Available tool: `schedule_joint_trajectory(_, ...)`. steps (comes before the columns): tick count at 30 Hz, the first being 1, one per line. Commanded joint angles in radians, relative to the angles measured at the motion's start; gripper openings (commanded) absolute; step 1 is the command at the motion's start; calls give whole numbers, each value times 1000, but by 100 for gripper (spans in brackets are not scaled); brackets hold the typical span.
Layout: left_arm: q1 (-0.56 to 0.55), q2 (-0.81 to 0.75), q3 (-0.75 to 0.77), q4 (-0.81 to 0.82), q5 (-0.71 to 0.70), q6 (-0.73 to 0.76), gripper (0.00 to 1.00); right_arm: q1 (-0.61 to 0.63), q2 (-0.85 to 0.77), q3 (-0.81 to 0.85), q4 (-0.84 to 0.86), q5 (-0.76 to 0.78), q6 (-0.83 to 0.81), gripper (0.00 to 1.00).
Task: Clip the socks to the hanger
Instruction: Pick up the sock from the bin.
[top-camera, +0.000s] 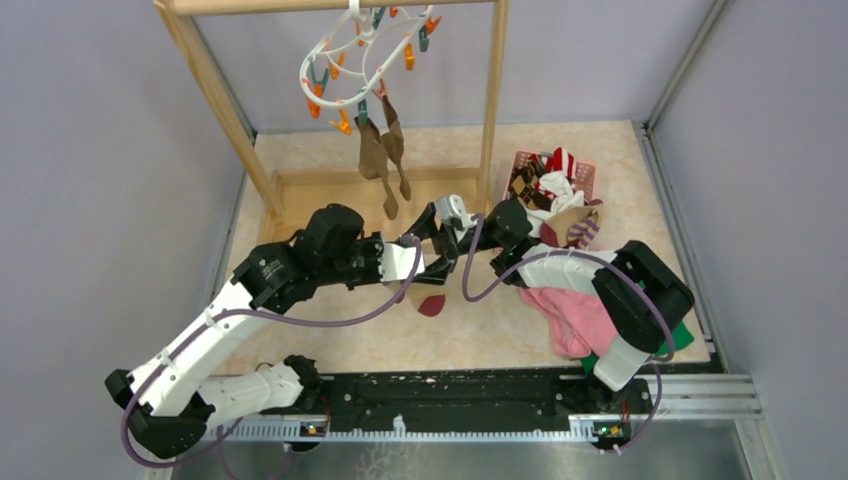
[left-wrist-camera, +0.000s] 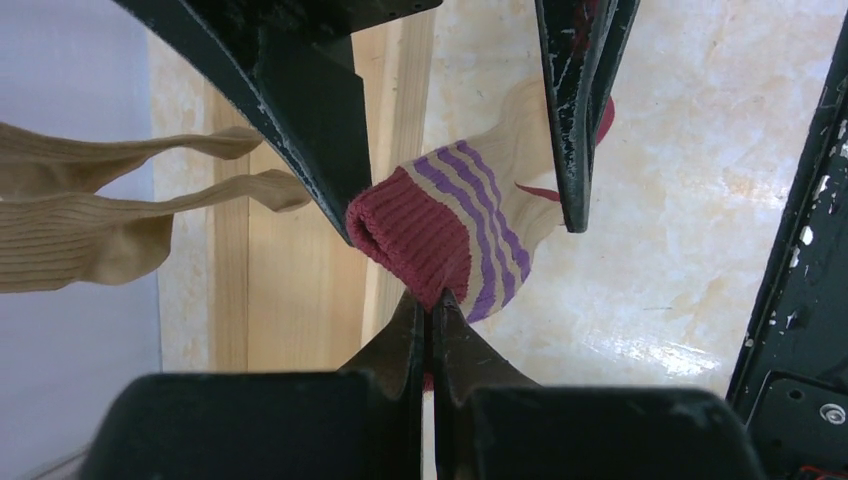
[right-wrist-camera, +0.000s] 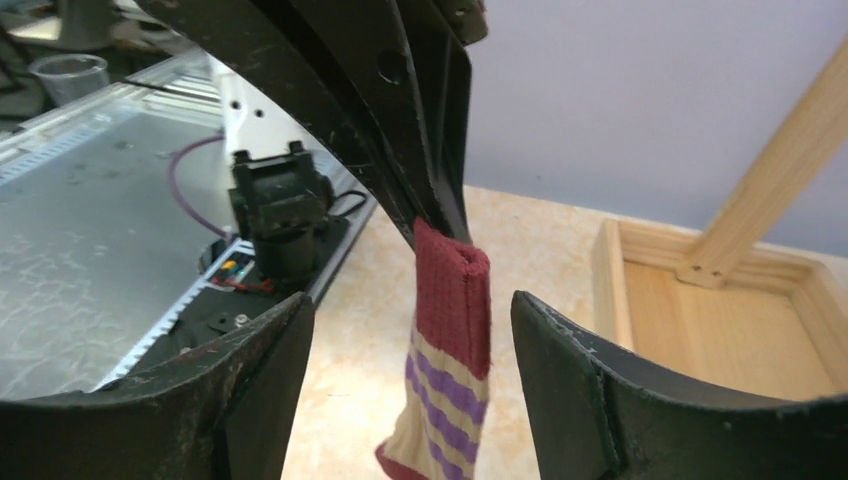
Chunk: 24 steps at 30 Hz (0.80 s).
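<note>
Below the hanger (top-camera: 345, 50), toward the arms, the left gripper (left-wrist-camera: 432, 300) is clamped on the maroon cuff of one striped sock (left-wrist-camera: 450, 230), letting it dangle so the cuff is offered up. The right gripper (right-wrist-camera: 408, 305) stands wide, fingers flanking that cuff, probably for a handover. Two olive-brown socks (top-camera: 383, 160) hang clipped from the hanger. More sit in one pink basket (top-camera: 590, 172) to its lower right, too jumbled to count.
</note>
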Motion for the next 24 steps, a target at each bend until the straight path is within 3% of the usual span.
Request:
schedule_joint_trajectory(1,-5,-47,-30,100,-18,-50,0,34,-136,38,-374,131,-332,67)
schedule_joint_trajectory(6,-4,-51,-50,143,-8,-91,0,36,-152,11,-323,142,-310,44)
schedule_joint_trajectory(10,-5,-52,-64,170,-22,-129,0,38,-169,0,-338,147,-328,16)
schedule_joint_trajectory(12,-4,-56,-78,195,-33,-153,0,37,-181,-4,-350,157,-341,7)
schedule_joint_trajectory(17,-3,-61,-97,242,-87,-218,0,37,-217,-17,-408,236,-373,0)
schedule_joint_trajectory(21,-3,-70,-127,326,-171,-307,0,37,-282,6,-611,394,-472,0)
schedule_joint_trajectory(23,-3,-100,-163,409,-196,-378,30,37,-328,10,-714,478,-550,0)
schedule_joint_trajectory(24,-3,-125,-187,468,-183,-403,35,37,-349,5,-749,510,-582,0)
